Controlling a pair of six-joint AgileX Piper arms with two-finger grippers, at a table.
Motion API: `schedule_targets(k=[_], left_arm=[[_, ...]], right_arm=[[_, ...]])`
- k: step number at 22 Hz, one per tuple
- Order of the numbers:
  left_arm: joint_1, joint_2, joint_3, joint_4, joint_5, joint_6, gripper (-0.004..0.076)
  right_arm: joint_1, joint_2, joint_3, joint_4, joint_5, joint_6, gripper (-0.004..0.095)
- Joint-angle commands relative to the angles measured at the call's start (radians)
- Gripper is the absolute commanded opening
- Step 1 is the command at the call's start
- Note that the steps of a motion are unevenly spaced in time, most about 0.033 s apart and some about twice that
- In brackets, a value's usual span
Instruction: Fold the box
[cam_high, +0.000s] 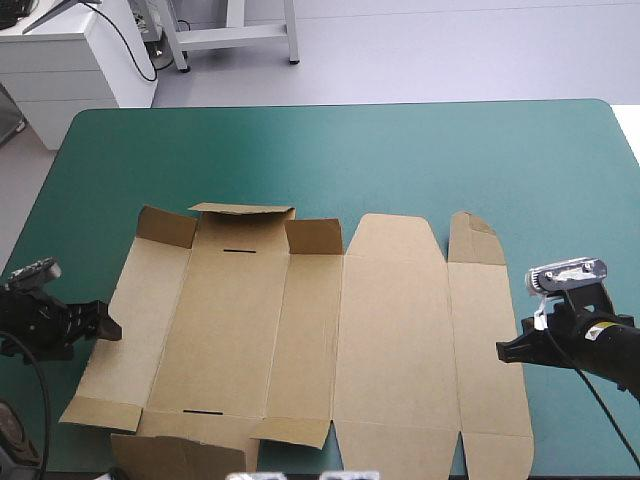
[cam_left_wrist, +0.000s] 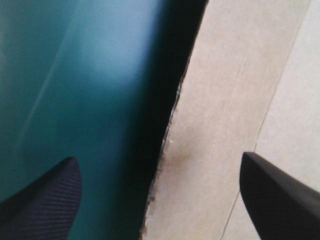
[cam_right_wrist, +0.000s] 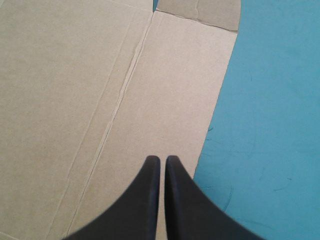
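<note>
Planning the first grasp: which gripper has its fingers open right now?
The left gripper: its fingers stand apart, with the left edge of the box between them. The right gripper has them shut to a point over the right-hand panel.

Surface finish: flat brown board box (cam_high: 300, 330), teal-green table cover (cam_high: 420, 150), black-fingered left gripper (cam_left_wrist: 159, 157) and right gripper (cam_right_wrist: 160, 158).
The box is uncoated paper board: matt and faintly grainy, with pressed crease lines. Its cut edge in the left wrist view is ragged and fibrous. The table cover is matt and smooth, with fine dark scuff lines in the right wrist view. The left gripper's jaws show a fine ribbed, weave-like grain. The right gripper's jaws look smooth with a dull sheen.
</note>
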Motion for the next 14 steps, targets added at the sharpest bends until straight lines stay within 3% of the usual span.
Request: schedule_targets(k=[1, 8, 14], left_arm=[[0.003, -0.026, 0.019, -0.071, -0.004, 0.082, 0.0587], [0.003, 0.030, 0.037, -0.209, 0.037, 0.166, 0.0449], [0.003, 0.100, 0.038, -0.262, 0.108, 0.196, 0.0442]], right_arm=[[-0.009, -0.005, -0.026, 0.021, -0.043, -0.012, 0.0020], [-0.009, -0.005, -0.026, 0.019, -0.043, -0.019, 0.0020], [-0.009, -0.005, -0.026, 0.021, -0.043, -0.016, 0.0020]])
